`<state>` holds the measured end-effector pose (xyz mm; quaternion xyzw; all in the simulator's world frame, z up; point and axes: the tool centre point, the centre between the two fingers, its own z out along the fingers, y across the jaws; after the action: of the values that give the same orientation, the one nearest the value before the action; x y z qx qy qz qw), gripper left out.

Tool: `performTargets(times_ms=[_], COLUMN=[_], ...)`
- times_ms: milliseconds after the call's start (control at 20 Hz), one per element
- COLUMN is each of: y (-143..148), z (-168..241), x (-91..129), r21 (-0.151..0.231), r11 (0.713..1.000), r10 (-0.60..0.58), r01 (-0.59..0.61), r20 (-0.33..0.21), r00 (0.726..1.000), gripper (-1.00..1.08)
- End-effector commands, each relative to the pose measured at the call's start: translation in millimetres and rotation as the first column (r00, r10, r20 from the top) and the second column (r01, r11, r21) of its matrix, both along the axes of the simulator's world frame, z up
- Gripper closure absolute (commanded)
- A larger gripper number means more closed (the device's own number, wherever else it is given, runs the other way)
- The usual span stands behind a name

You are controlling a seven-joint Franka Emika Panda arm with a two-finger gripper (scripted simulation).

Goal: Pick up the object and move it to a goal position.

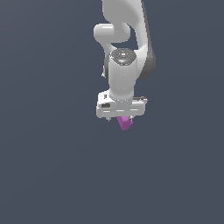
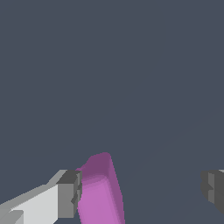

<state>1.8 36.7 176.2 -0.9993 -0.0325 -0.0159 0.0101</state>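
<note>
The gripper [image 2: 140, 192] stands wide open, grasping nothing, its fingers spread well apart so the narrow block [image 2: 99, 192] fits between them. The block lies beside one finger [image 2: 70, 192], apparently touching it, far from the other.

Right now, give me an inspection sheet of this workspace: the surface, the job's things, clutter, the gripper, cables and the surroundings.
Surface: plain dark grey-blue ground, no markings or edges visible.
Job's things: one magenta object, oblong, sitting beside one finger; in the exterior view it shows just under the white hand. No goal marker seen.
Clutter: nothing seen.
Gripper: gripper wide open; one finger is at or very near the object's side, the other finger is far off it. Object not clamped.
Cables: nothing seen.
Surroundings: only the white arm above the hand; nothing else seen.
</note>
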Motion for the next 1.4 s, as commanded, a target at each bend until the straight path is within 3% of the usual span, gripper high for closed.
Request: performTargets(times_ms=[0, 450, 800, 1350], y=[0, -16, -12, 15], z=[0, -6, -7, -26], x=[0, -1, -5, -46], r21=[0.0, 0.0, -0.001, -0.012], r11=[1.0, 0.999, 0.999, 0.992], r10=[0.0, -0.053, -0.034, 0.124], r01=[0.0, 0.053, 0.034, -0.125], r20=[0.0, -0.026, -0.025, -0.027], r00=[1.0, 0.998, 0.999, 0.992], gripper=[-0.92, -0.92, -0.92, -0.92])
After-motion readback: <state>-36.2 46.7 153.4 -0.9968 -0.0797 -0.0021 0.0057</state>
